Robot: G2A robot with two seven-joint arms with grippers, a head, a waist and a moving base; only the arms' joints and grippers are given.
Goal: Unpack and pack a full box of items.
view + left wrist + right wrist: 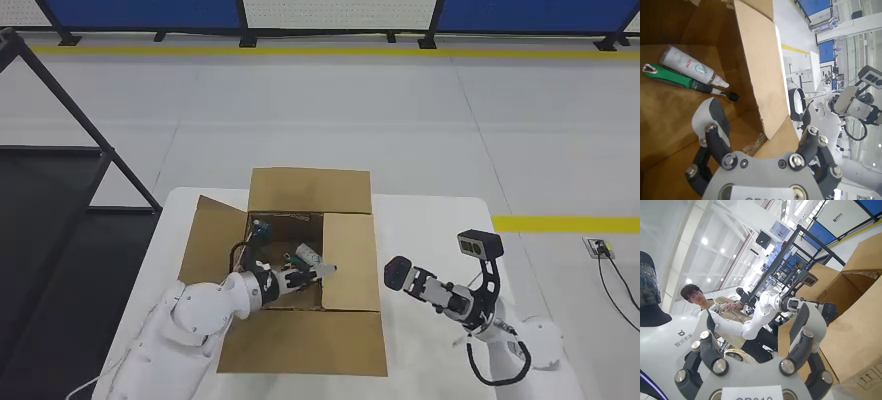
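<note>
Left gripper (298, 276) released above open box (350, 262) on left half of table (430, 225). Left wrist view resolves white tube (687, 64) and green-handled tool (668, 75) touching on box floor. Right gripper (398, 272) released over table's right side.

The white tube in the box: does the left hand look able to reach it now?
Probably yes. The left hand is open over the box, and the white tube lies uncovered on its floor beside a green-handled tool; nothing stands between.
</note>
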